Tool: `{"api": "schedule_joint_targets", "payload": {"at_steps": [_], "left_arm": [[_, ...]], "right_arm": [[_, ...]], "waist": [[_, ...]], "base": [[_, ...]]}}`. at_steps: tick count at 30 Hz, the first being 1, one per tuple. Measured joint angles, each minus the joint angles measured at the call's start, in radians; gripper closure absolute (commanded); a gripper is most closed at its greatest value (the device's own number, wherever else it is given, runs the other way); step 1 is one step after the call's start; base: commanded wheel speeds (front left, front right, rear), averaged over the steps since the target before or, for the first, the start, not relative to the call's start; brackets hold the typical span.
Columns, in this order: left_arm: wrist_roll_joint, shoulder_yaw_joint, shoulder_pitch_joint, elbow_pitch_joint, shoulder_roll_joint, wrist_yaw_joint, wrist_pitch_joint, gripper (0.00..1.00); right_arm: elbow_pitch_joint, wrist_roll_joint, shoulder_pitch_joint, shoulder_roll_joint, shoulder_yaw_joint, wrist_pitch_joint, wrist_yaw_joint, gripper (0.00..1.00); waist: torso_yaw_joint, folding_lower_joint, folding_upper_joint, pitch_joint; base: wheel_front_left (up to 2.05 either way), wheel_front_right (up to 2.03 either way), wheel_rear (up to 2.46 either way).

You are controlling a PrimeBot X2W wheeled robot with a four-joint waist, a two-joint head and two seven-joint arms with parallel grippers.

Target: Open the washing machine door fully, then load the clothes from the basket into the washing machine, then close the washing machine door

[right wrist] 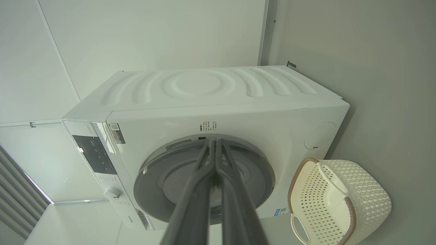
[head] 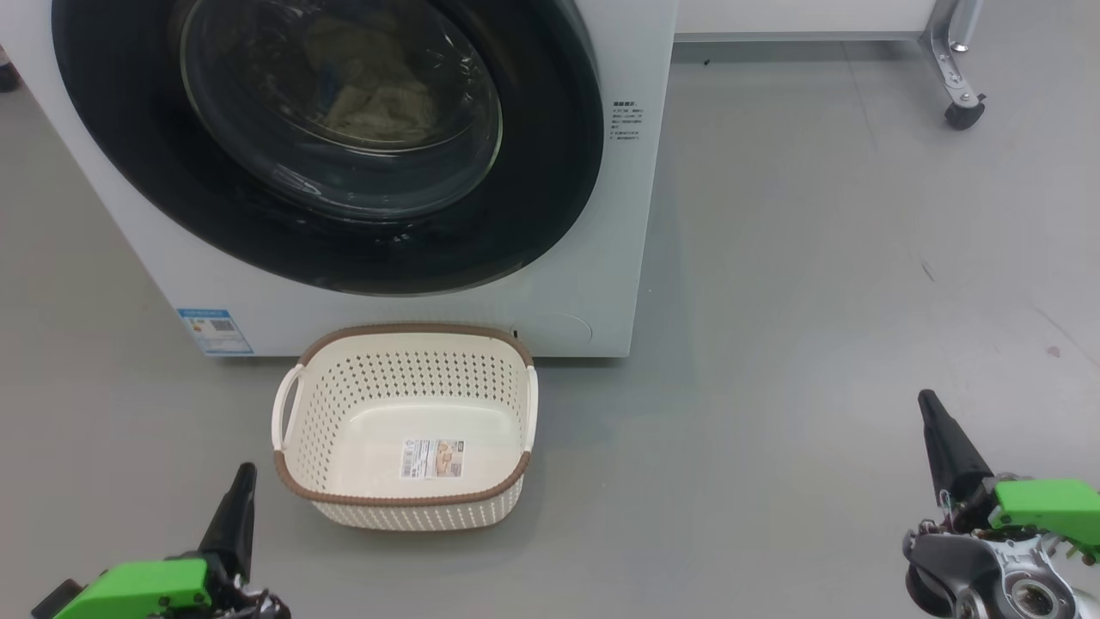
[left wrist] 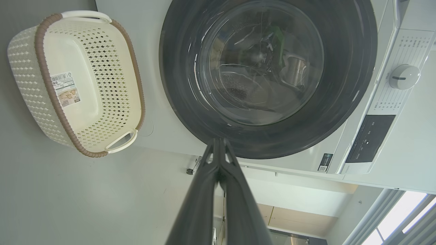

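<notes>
Head view: the washing machine door (head: 550, 189) is shut, clothes (head: 369, 99) behind its glass, the basket (head: 412, 327) empty on the floor before it. Left wrist view: our left hand (left wrist: 219, 141) is pinched closed, empty. Right wrist view: our right hand (right wrist: 214, 141) likewise. We judge the glossy rim stiff and slippery, best hooked at its edge.

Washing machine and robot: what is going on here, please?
Nothing is being handled just now. The door of the washer is shut, and clothes show inside through it. The basket stands empty on the floor in front of the washer. The left end effector and the right end effector are both shut, hold nothing, and sit low on either side, apart from the basket. The loading looks done.
</notes>
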Motion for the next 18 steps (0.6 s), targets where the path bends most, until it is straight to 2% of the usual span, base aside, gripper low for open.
{"api": "schedule_joint_targets", "payload": {"at_steps": [18], "left_arm": [[0.0, 0.002, 0.0, 0.0, -0.001, 0.0, 0.0, 1.0]], "right_arm": [[0.0, 0.0, 0.0, 0.0, 0.0, 0.0, 0.0, 1.0]], "waist": [[0.0, 0.0, 0.0, 0.0]], "base": [[0.0, 0.0, 0.0]]}}
